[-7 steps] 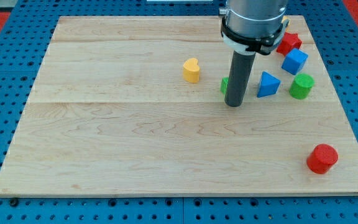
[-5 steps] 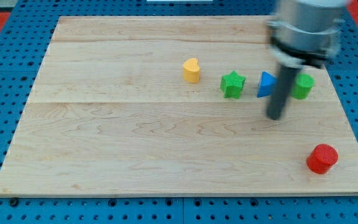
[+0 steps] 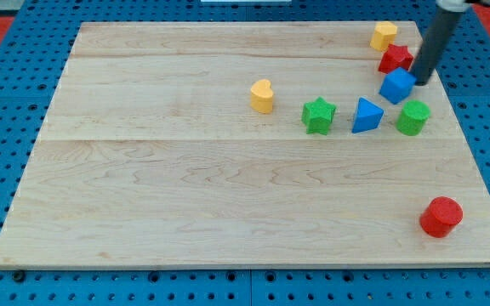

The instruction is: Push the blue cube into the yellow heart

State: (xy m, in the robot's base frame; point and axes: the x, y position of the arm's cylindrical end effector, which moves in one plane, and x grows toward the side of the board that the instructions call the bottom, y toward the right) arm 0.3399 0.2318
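My tip (image 3: 418, 82) sits at the right edge of the small blue cube (image 3: 399, 86), touching it or just beside it; contact cannot be confirmed. No jaws on this rig, only the dark rod, so nothing is gripped.

The blue cube lies near the top right of the pale wooden surface (image 3: 185, 212), just below a red star-like block (image 3: 395, 58) and above a green cylinder (image 3: 413, 117). The small yellow heart (image 3: 262, 95) lies well apart, toward the view's left and slightly lower.

Key relation: tip, cube and heart are roughly in line, tip on the far side of the cube from the heart. Judgement: a push toward the view's left, angled slightly down, is needed. The blue triangular block (image 3: 366, 115) and green star (image 3: 318, 115) lie just below that line; drifting low risks clipping them.
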